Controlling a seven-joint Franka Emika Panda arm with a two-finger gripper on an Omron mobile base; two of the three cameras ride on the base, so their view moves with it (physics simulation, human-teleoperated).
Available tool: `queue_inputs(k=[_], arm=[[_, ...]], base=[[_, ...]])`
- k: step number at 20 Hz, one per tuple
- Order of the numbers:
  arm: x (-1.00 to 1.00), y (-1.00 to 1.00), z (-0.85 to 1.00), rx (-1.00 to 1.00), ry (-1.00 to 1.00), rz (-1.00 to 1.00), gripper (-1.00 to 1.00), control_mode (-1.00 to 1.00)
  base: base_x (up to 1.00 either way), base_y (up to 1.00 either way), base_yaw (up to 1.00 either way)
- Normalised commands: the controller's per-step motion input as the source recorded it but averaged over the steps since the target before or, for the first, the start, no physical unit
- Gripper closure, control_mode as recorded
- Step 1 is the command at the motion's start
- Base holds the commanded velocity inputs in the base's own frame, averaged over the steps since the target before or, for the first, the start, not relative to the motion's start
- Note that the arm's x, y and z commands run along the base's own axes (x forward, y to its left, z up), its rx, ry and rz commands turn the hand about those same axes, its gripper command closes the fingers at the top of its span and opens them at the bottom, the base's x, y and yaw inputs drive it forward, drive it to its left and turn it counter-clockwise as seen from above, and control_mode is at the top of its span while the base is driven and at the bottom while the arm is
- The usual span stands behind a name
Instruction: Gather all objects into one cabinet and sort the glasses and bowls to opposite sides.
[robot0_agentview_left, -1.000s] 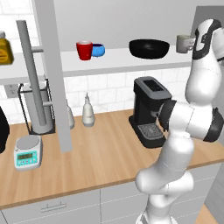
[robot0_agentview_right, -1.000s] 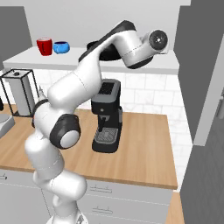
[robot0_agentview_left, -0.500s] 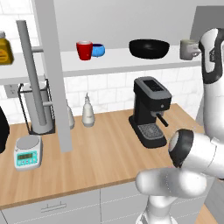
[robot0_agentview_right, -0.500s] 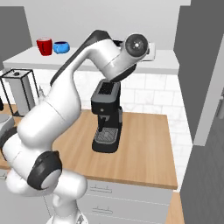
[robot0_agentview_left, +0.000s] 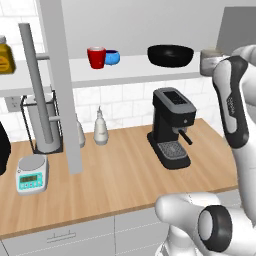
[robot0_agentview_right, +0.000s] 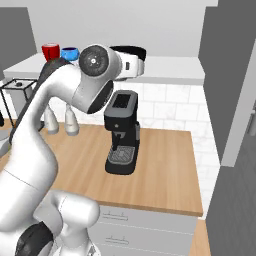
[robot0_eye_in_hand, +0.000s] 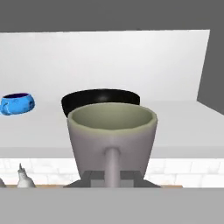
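White cabinet board (robot0_agentview_left: 150, 70) carries red cup (robot0_agentview_left: 96, 57), blue bowl (robot0_agentview_left: 112, 57), black bowl (robot0_agentview_left: 170, 55), seemingly untouched.

On the cabinet's white bottom board (robot0_agentview_left: 150, 67) there are two bowls: one small blue bowl (robot0_agentview_left: 112, 57) and one wide black bowl (robot0_agentview_left: 170, 54). There are two cups: one red cup (robot0_agentview_left: 96, 57) just left of the blue bowl, one grey-beige mug (robot0_eye_in_hand: 112, 135) held in the gripper. Below the board stand one coffee machine (robot0_agentview_left: 171, 127), two white spray bottles (robot0_agentview_right: 71, 119) and one kitchen scale (robot0_agentview_left: 31, 173)
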Motion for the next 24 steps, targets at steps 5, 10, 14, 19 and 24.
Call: queue_inputs(k=[5,10,14,19,24], arm=[[-0.84,0.72,0.21,0.00,0.00,0.03,1.00,-1.00],[-0.44,0.79,0.26,0.00,0.00,0.02,1.00,-1.00],[-0.14,0.96,0.31,0.00,0.00,0.00,1.00,-1.00],[-0.04,0.97,0.20,0.00,0.01,0.00,1.00,-1.00],[0.00,0.84,0.00,0.00,0.03,0.06,1.00,-1.00]], base=[[0.00,0.00,0.00],[0.00,0.00,0.00],[0.00,0.00,0.00],[0.00,0.00,0.00],[0.00,0.00,0.00]])
